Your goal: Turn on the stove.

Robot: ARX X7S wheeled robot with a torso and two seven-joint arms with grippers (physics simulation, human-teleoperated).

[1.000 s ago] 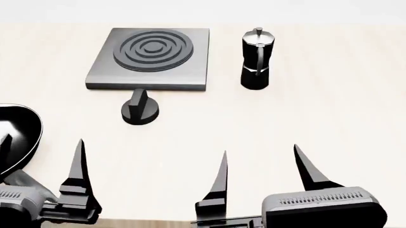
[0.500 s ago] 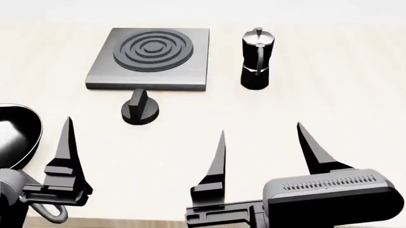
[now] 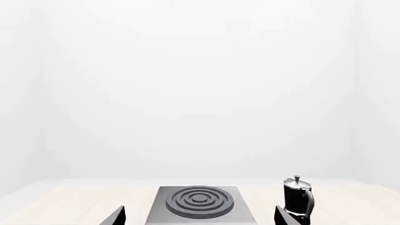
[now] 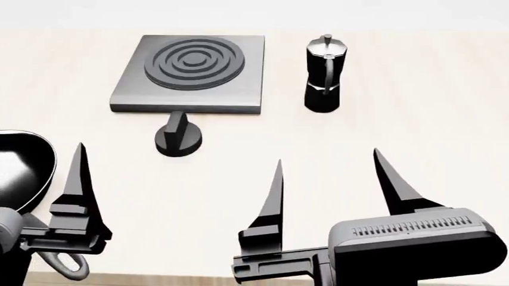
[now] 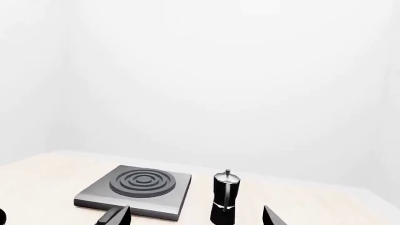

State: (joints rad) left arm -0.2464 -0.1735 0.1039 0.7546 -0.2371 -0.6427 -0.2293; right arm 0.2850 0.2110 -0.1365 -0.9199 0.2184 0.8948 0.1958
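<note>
While both arms hang low over the near edge of the table (image 4: pixel 430 119), the right gripper (image 4: pixel 330 179) has its two pointed black fingers spread wide with nothing between them. The left gripper (image 4: pixel 78 179) shows only one finger in the head view, but its wrist view has two tips set far apart, so it is open as well. Beyond them the stove's knob (image 4: pixel 178 138) stands just before the stove (image 4: pixel 191 72). A moka pot (image 4: pixel 323 73) stands right of the plate; a frying pan (image 4: pixel 20 170) lies beside the left gripper.
</note>
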